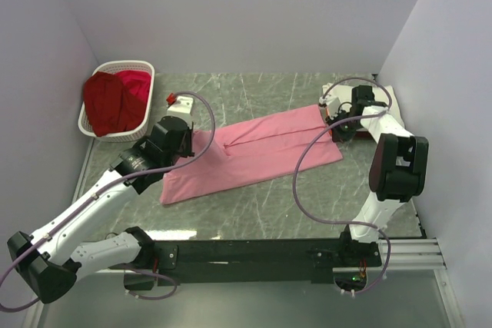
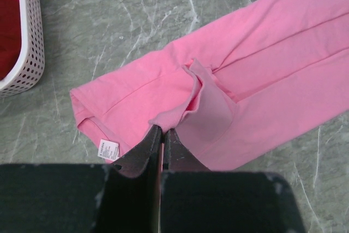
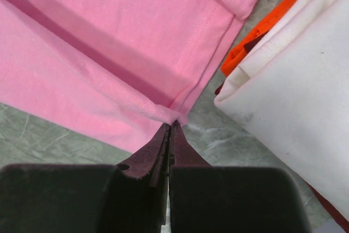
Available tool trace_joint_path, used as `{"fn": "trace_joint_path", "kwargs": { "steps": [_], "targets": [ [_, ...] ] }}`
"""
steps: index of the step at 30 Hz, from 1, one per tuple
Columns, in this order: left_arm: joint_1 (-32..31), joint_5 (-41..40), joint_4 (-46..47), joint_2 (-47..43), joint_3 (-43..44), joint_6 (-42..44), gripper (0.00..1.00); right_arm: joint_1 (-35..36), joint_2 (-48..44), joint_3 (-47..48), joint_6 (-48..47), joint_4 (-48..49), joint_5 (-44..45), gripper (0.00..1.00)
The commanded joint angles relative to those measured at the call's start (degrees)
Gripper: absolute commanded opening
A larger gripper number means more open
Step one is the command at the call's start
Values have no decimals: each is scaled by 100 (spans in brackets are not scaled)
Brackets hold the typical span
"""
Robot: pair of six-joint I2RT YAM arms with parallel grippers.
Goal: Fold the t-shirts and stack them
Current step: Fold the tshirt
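Bare table (image 1: 254,217) lies nearside of the pink shirt (image 1: 254,155), folded long at mid-table. My left gripper (image 2: 162,130) is pinched on its left-end fold. My right gripper (image 3: 170,125) is pinched on its hem corner, just beside the stack (image 3: 294,80); the basket (image 1: 123,62) sits far left.

Seen from above, the left arm (image 1: 146,155) covers part of the left end of the pink t-shirt (image 1: 254,151). The right arm (image 1: 396,163) covers part of the cream-white t-shirt (image 1: 390,94), leaving much of it in sight. In the left wrist view the basket (image 2: 32,36) is cut by the left edge, and the print on the shirt's label (image 2: 108,150) is too small to read. In the right wrist view the orange-red t-shirt (image 3: 256,39) shows only as a strip under the cream-white one, which runs off the right edge.
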Motion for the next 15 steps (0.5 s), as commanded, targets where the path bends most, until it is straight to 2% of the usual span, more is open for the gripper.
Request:
{"fn": "trace_joint_path", "kwargs": {
  "steps": [1,12,13,14,15],
  "targets": [
    [132,132,213,25,102,124,1,55,114,312,219,192,111,0],
    [466,414,380,271,23,150,0,204,308,417,430,306,251,0],
    [492,440,415,289,32,168,1,213,325,426,483,324,269,2],
    [501,475,433,315,41,177,1,230,334,435,527,367,321,11],
    [518,501,441,394,58,185,1,239,326,426,597,429,400,14]
  ]
}}
